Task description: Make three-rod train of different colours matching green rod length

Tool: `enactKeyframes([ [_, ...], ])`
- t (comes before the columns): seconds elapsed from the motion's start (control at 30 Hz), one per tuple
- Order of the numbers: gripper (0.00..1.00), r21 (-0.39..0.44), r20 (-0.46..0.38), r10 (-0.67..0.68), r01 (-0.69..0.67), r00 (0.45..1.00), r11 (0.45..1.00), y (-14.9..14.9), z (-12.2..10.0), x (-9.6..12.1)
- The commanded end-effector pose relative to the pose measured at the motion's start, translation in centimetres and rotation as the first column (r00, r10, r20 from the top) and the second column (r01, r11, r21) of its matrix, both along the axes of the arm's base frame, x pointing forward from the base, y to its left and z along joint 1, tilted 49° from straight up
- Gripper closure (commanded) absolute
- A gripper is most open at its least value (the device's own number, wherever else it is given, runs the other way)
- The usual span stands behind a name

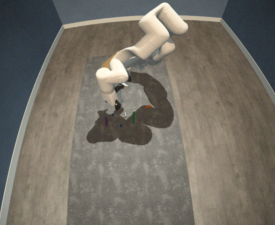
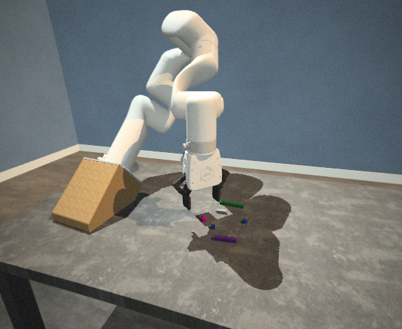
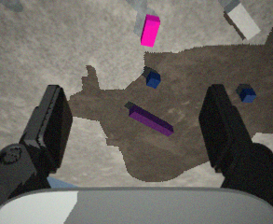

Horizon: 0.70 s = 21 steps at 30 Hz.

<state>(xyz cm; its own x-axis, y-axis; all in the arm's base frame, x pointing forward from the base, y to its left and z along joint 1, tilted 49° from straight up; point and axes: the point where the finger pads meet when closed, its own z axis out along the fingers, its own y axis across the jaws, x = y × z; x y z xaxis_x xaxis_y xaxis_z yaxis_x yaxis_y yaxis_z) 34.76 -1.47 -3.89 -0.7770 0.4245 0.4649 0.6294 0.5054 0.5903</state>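
My gripper (image 2: 201,204) (image 3: 135,101) is open and empty, above the table. Below it lie a magenta rod (image 2: 203,218) (image 3: 150,32) and a purple rod (image 1: 106,121) (image 2: 224,239) (image 3: 151,121). A small blue rod (image 1: 112,114) (image 2: 212,227) (image 3: 153,79) lies between those two. A second blue rod (image 1: 121,125) (image 2: 244,221) (image 3: 247,94) lies apart. A pale grey rod (image 1: 125,114) (image 2: 221,211) (image 3: 243,21) lies near the long green rod (image 1: 133,117) (image 2: 231,204). An orange rod (image 1: 148,106) lies beyond the green one, hidden in the exterior view. No rods touch.
The arm's wedge-shaped wooden base (image 2: 83,195) stands on the table (image 1: 127,183) (image 2: 335,269). The arm's dark shadow (image 1: 137,135) (image 2: 257,262) (image 3: 150,163) covers much of the area around the rods.
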Motion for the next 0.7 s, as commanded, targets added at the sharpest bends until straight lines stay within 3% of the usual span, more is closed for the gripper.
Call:
enactKeyframes([
  [0.0, 0.00, -0.003, 0.002, -0.003, 0.003, 1.000, 1.000, -0.20, 0.02, 0.09],
  [0.3, 0.00, -0.003, 0.026, 0.019, -0.019, 0.999, 1.000, -0.20, 0.02, 0.09],
  [0.4, 0.00, -0.014, 0.141, 0.121, -0.121, 0.983, 0.993, -0.20, 0.01, 0.10],
  [0.67, 0.00, -0.060, 0.331, 0.291, -0.288, 0.898, 0.956, -0.21, 0.03, 0.14],
])
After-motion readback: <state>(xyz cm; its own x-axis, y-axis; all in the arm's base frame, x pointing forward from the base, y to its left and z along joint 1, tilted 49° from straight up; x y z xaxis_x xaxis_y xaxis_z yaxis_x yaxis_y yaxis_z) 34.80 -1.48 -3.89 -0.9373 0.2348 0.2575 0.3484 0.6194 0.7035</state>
